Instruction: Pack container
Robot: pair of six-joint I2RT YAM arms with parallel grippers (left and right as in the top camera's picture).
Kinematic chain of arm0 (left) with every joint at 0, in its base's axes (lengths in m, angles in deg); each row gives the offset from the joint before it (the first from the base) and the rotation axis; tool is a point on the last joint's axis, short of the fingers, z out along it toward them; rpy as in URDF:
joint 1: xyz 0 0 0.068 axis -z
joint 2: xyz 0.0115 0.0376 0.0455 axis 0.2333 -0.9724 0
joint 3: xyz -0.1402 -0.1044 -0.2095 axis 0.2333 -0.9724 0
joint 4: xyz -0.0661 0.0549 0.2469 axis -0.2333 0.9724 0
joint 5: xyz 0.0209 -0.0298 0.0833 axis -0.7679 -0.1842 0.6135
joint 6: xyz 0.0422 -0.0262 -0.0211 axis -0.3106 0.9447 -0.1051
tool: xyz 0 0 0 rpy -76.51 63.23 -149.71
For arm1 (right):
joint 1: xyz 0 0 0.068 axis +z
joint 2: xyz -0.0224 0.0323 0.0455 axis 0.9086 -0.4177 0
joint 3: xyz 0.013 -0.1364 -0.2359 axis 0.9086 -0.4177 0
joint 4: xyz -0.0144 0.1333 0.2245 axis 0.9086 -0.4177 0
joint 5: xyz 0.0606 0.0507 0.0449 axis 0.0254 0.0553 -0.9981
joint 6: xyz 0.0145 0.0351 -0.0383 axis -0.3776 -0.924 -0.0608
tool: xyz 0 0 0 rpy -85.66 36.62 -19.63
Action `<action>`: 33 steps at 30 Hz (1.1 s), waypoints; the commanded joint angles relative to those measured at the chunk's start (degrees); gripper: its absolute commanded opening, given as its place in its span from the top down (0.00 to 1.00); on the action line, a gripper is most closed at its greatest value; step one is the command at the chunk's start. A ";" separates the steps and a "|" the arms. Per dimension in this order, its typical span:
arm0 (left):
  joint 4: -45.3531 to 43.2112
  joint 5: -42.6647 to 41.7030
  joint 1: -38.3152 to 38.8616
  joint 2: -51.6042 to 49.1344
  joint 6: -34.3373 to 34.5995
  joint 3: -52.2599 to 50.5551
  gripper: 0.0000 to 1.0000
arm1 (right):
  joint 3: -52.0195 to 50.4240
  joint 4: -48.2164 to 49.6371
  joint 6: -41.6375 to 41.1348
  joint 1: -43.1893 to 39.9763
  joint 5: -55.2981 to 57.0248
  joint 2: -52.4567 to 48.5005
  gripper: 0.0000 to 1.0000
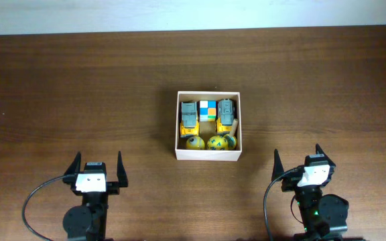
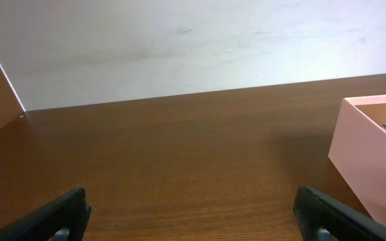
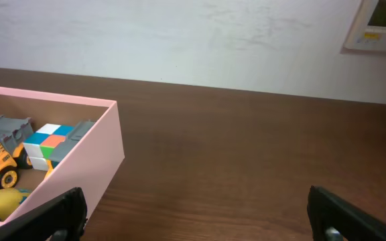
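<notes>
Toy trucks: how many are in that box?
2, both in the box: the left truck by its left wall, the right truck by its right wall, with a cube between them. None seems hidden, though the toys may cover something.

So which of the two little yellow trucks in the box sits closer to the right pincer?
The truck by the container's right wall; the other truck lies left of the coloured cube, farther from the right pincer.
</notes>
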 commanded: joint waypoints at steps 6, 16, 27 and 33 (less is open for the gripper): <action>0.04 0.44 0.22 0.55 -0.92 -0.44 0.01 | -0.63 0.02 0.39 -0.39 -0.52 0.55 0.01; 0.04 0.44 0.22 0.55 -0.92 -0.44 0.01 | -0.63 0.02 0.39 -0.39 -0.52 0.55 0.01; 0.04 0.44 0.22 0.55 -0.92 -0.44 0.01 | -0.63 0.02 0.39 -0.39 -0.52 0.55 0.01; 0.04 0.44 0.22 0.55 -0.92 -0.44 0.01 | -0.63 0.02 0.39 -0.39 -0.52 0.55 0.01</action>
